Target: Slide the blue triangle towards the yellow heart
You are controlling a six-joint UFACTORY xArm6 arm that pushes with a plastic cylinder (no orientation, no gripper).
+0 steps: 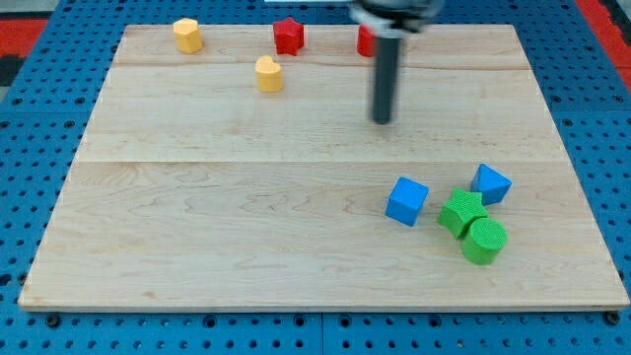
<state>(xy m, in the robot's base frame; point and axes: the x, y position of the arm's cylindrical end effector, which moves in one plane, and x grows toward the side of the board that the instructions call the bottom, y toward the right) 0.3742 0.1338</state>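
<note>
On the board (197, 227), left to right:
Yellow hexagon (187, 35): near the view's top-left corner, standing alone.
Yellow heart (268, 74): below and to the right of the hexagon, apart from it; which way its lobes face cannot be made out.
Red star (288, 35): at the view's top edge, just above and right of the heart, not touching it.
Second red block (365, 41): at the top edge, mostly hidden behind the rod; shape cannot be told.
Rod: dark, upright, coming down from the view's top, blurred.
My tip (382, 120): bare, holding and touching nothing; it sits on open wood, right of the heart and well above the lower-right cluster.
Blue cube (406, 201): leftmost of the cluster, just left of the green blocks.
Green blocks: one angular (461, 212), one cylinder (484, 242) touching it from below-right.
Blue triangle (491, 183): lower right, just beside the angular green block's upper right; long axis and pointing direction unclear.
In the way: my tip lies roughly between the triangle and the heart.
</note>
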